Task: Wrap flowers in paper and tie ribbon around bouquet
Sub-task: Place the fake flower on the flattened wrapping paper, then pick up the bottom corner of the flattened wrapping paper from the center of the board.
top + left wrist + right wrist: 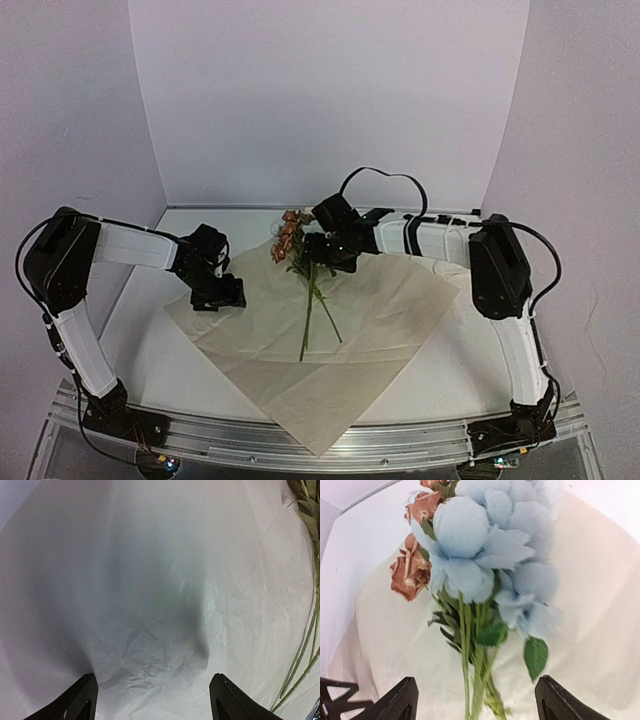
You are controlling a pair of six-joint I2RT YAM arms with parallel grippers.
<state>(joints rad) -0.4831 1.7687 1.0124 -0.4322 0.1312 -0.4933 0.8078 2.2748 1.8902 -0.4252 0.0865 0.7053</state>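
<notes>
The left gripper [222,297] hangs low over the 9 o'clock part of the large pale tan sheet of paper [400,300]. The sheet lies as a diamond on the white table [480,370]. In the left wrist view the gripper's black fingers [75,702] stand wide apart with only creased paper between them, so it holds nothing.

From this gripper the small bunch of flowers [311,300], thin green stems with dusty-pink and pale-blue heads, lies toward 3 o'clock, near but not touching. It rests on the middle of the paper. Its long axis runs from the heads at about 12 o'clock to the stem ends at about 6, leaning slightly.

The right gripper [328,255] sits directly over the upper stems, just below the heads. Its jaws are wide, one on either side of the stems, and appear to grip nothing.

Any fold probably has to cross that 12-to-6 axis. The left arm is nearer the paper's 9 o'clock corner, and the right arm nearer the 3 o'clock one.
</notes>
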